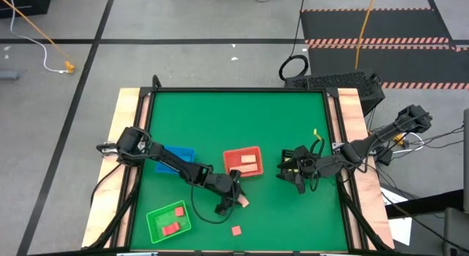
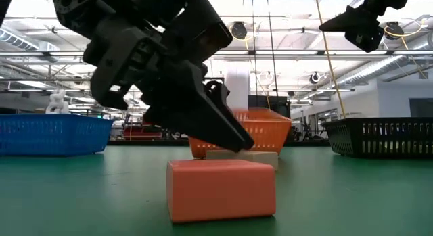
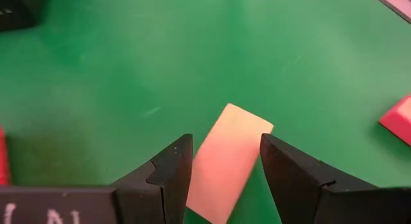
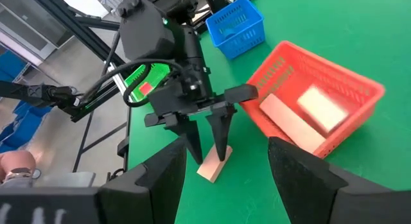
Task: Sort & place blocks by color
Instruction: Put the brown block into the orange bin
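Nearest the low camera lies a short red block point(image 2: 221, 189), a matte, smooth-faced bar with softly rounded edges, resting flat on the green worktop point(image 1: 242, 116). In the high view it sits alone near the worktop's near edge point(image 1: 237, 230).

Just beyond it, the left tool point(image 1: 239, 200) points down at a pale tan block point(image 3: 226, 161), a slim rectangular bar lying flat on the felt-like green surface. The two dark, wedge-shaped fingers point(image 3: 168, 176) straddle the bar with one on each side; a sliver of green shows between finger and block, so the tool stands spread around it, not visibly pinching. The right wrist view shows the same: the black tapered fingers come down either side of the tan bar point(image 4: 212, 166).

To the side, a green tray point(image 1: 168, 221) of lattice plastic holds two small red pieces point(image 1: 171, 229).

Farther back stands the red tray point(image 1: 244, 163), a square basket with slotted mesh walls, holding two pale bars point(image 4: 302, 118) side by side. A blue tray point(image 1: 178, 155) of the same ribbed plastic sits partly under the left arm.

The right tool point(image 1: 294, 172) hangs above the worktop beside the red tray, its broad dark fingers point(image 4: 164, 179) spread wide with nothing between them.
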